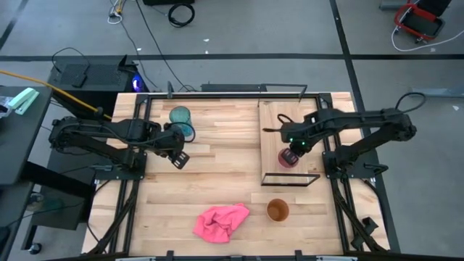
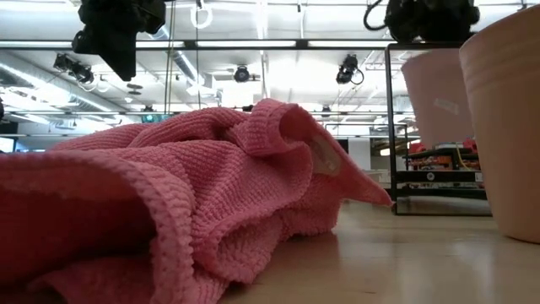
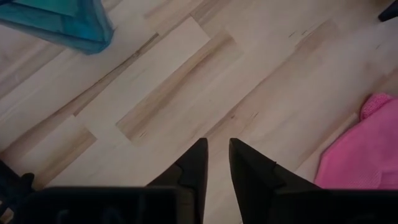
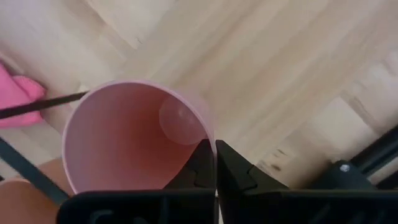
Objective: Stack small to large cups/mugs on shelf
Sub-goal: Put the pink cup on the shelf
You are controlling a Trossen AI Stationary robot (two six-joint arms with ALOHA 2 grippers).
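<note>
Pale plank boards (image 1: 217, 174) make up the tabletop, with grey floor and cables beyond it. At the left, the left gripper (image 1: 180, 156) hangs over bare wood with its 2 fingers nearly together and nothing between them; it waits there. Just beside it toward the table's back edge stands the teal cup (image 1: 180, 119), and the pink cloth (image 1: 221, 221) lies crumpled near the front edge.

Further right, the orange cup (image 1: 278, 210) sits on the tabletop near the front, just outside the shelf's wire frame. Above the shelf (image 1: 272, 119) itself, the right gripper (image 1: 292, 151) pinches the wall of the pink cup (image 1: 288, 158): the right wrist view shows 1 finger inside the rim and 1 outside, clenched on the thin plastic.

This looks like the placing step (small cup first). To do it well, the cup's base should rest flat on the board, clear of the black wire near the front end, before the pinch eases. Lifting straight up off the rim afterwards would keep a light cup from tipping.
</note>
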